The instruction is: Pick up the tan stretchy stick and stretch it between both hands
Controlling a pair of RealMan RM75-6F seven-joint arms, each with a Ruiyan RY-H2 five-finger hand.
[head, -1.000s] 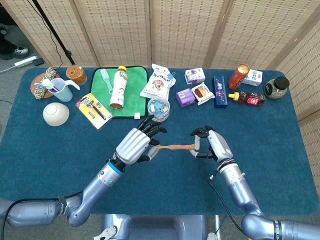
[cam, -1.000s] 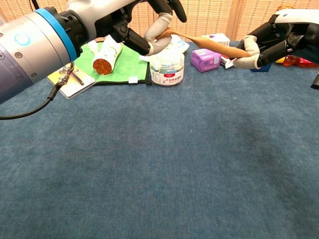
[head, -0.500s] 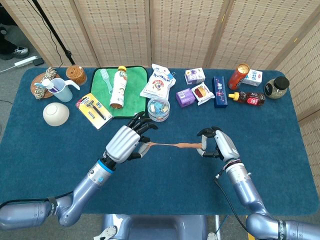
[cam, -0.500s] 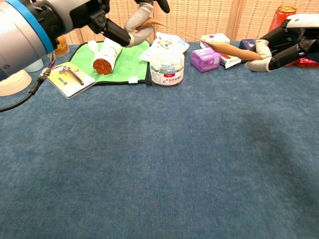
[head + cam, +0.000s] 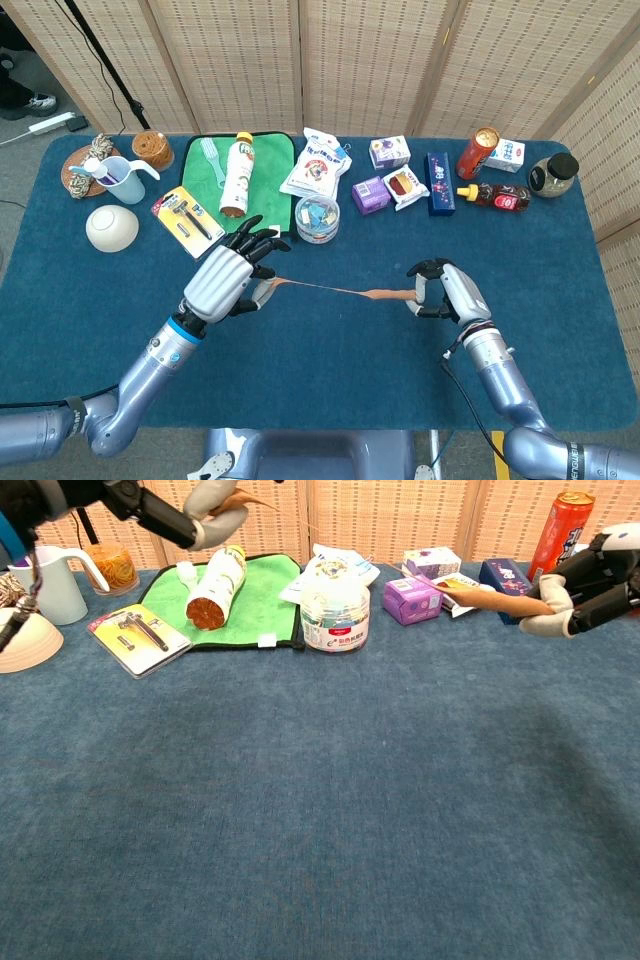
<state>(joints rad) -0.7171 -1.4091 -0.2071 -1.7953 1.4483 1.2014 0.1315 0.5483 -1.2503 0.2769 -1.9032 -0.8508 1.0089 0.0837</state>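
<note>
Tan stretchy stick (image 5: 345, 292), pulled thin, spans above blue surface (image 5: 330, 370) w/ left hand (image 5: 225, 280) fingers (image 5: 215, 498) pinching one end, right hand (image 5: 445, 292) fingers (image 5: 552, 592) gripping the other.

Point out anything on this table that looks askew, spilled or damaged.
The stretchy stick, held between the left hand and right hand, is pulled to a thin thread toward the left. The white bottle lies on its side on the green cloth.

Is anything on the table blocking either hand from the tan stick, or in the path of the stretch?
Nothing visible does. The left hand and the right hand each hold one end of the tan stretchy stick, which spans open air between them above the blue table. The round clear tub sits behind that line.
</note>
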